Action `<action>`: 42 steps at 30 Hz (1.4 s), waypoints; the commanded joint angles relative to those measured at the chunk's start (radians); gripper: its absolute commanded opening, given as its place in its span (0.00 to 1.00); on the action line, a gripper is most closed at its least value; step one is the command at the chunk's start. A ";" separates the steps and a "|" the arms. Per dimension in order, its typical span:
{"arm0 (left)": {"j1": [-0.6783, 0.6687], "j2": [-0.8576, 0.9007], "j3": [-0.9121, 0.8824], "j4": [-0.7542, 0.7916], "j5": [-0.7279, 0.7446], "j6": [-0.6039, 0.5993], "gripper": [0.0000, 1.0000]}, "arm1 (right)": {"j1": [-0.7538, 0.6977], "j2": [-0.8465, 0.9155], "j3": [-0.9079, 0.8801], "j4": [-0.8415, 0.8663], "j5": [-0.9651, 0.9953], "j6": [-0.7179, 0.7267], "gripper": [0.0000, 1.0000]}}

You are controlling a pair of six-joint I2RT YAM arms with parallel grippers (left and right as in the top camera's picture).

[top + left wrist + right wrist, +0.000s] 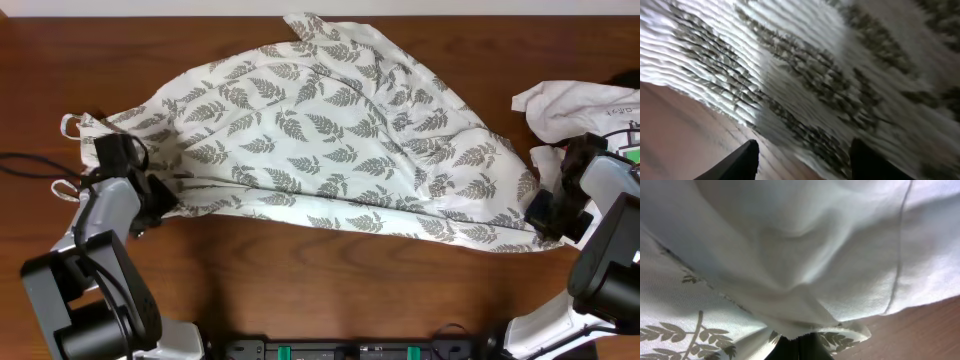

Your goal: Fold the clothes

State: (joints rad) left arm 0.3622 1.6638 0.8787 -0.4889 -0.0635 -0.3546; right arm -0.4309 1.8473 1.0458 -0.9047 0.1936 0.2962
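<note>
Plainly the work is at the first grasp: the clothes [340,150] lie opened out across the middle of the counter [330,300]. The fern-printed sheet runs from the left arm to the right arm, its far edge is rumpled into a peak, and no fold is laid in it yet. The right gripper [796,347] is pressed together on the near right corner, pinching a bunched bit of hem. The left gripper [804,147] sits at the near left edge with its jaws spread. The blurred wrist view shows the cloth's edge just ahead of the 2 fingertips, with nothing clamped. So 1 corner is secured and the other is not. The next move, as I judge it, calls for the left gripper to ease forward over that edge and close on it, matching the right's hold, before both lift and carry the near edge toward the far side. The thin fabric will likely sag between the 2 holds, and the plain white garment [575,105] near the right corner should be kept out of the sweep.
</note>
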 commanded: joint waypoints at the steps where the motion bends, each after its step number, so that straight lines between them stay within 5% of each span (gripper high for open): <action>1: 0.022 0.016 -0.026 0.005 -0.001 0.021 0.59 | -0.013 0.061 -0.043 0.015 -0.029 -0.006 0.01; 15: 0.229 0.016 -0.042 -0.165 -0.040 -0.092 0.59 | -0.013 0.061 -0.043 0.026 -0.030 -0.010 0.01; 25: 0.230 0.016 -0.042 -0.137 -0.007 -0.092 0.60 | -0.013 0.061 -0.043 0.044 -0.125 -0.066 0.01; 30: 0.230 0.016 -0.042 -0.111 0.061 -0.066 0.72 | -0.013 0.061 -0.042 0.068 -0.205 -0.115 0.01; 42: 0.230 0.016 -0.042 -0.116 0.060 -0.066 0.72 | 0.013 0.056 -0.036 0.033 -0.229 -0.122 0.01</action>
State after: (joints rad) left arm 0.5877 1.6615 0.8551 -0.6018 -0.0059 -0.4225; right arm -0.4423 1.8378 1.0481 -0.8768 0.0963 0.1925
